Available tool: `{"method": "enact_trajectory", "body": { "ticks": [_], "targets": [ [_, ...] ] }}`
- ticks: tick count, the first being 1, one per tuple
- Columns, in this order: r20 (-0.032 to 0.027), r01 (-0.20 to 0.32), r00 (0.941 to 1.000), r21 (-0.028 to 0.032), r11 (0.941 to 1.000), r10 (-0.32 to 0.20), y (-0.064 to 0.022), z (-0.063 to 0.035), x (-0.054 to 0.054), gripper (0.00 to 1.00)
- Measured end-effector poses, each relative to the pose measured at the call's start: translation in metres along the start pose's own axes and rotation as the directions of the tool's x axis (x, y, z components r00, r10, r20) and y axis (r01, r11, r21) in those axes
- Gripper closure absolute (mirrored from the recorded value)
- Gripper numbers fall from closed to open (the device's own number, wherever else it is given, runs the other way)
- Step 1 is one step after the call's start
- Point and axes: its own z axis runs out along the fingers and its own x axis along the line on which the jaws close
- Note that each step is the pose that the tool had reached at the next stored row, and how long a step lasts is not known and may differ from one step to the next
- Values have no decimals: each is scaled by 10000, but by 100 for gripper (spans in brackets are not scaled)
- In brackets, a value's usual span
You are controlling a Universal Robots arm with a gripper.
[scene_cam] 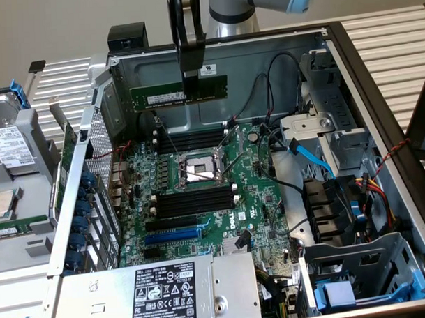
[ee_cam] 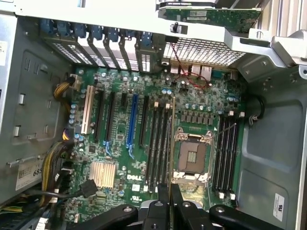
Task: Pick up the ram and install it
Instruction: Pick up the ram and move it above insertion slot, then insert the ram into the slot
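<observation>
Above motherboard (scene_cam: 266, 199), well clear of it: ram (scene_cam: 210, 86) hangs in gripper (scene_cam: 191, 97). Jaws nearly closed, pinching stick across its faces near mid-length. Pickup done. Seating not done: black slots (scene_cam: 196, 201) on motherboard all bare, stick touching none. Ram look: long, thin, flat green board, held level with long edge down toward motherboard, pale label on face. Wrist view: stick edge-on, thin line over motherboard.

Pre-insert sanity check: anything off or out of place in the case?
Nothing spilled or broken. The ram hangs in the jaws above the case. One oddity: the CPU socket sits bare, no cooler, levers apparently raised.
</observation>
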Motion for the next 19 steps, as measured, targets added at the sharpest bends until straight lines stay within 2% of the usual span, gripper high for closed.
{"method": "enact_trajectory", "body": {
  "ticks": [2, 7, 8, 10, 13, 19],
  "targets": [
    [-36, 1, 10000, -6, 10000, -1, -27, 20, -19, 87],
    [-31, -51, 10000, -10, 10000, 51, -114, 108, -11, 87],
    [-23, -66, 10000, -11, 10000, 66, -118, 124, -10, 87],
    [36, -89, 10000, -35, 10000, 89, -125, 142, -9, 87],
    [141, -99, 9998, -119, 9999, 101, -141, 160, -7, 87],
    [170, -105, 9998, -362, 9993, 111, -225, 203, -6, 87]
  ]
}}
